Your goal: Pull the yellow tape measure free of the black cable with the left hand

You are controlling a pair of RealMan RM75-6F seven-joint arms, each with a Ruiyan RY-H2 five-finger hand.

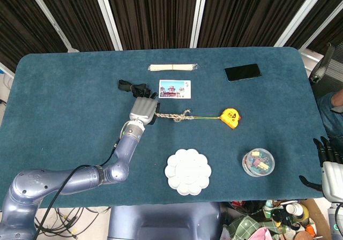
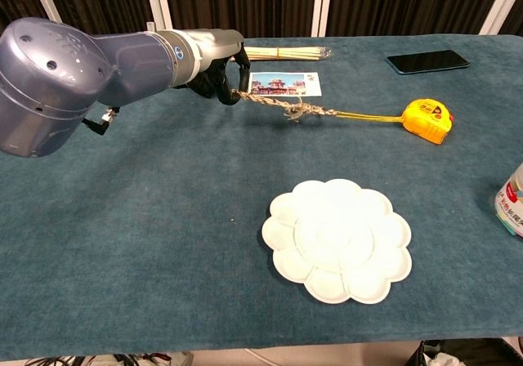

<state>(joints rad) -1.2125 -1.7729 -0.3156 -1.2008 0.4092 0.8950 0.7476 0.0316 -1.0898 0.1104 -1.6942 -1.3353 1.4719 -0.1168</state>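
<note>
The yellow tape measure [image 1: 231, 118] [image 2: 426, 119] lies right of the table's middle. A thin yellow tape runs left from it into a twisted, knotted tan strand [image 1: 182, 116] [image 2: 292, 109]. My left hand [image 1: 143, 110] [image 2: 227, 73] grips the left end of that strand, its fingers curled around it. The black cable [image 1: 131, 86] lies bunched just behind the left hand; the chest view hides it behind the arm. Off the table's right edge, my right hand [image 1: 328, 155] hangs with its fingers apart and nothing in it.
A white flower-shaped palette [image 1: 187, 171] [image 2: 337, 239] sits near the front edge. A photo card [image 1: 174, 89] [image 2: 284, 84], a bundle of pale sticks [image 1: 172, 67] [image 2: 286, 53] and a black phone [image 1: 243, 72] [image 2: 427, 61] lie at the back. A round clear container [image 1: 258, 162] stands front right.
</note>
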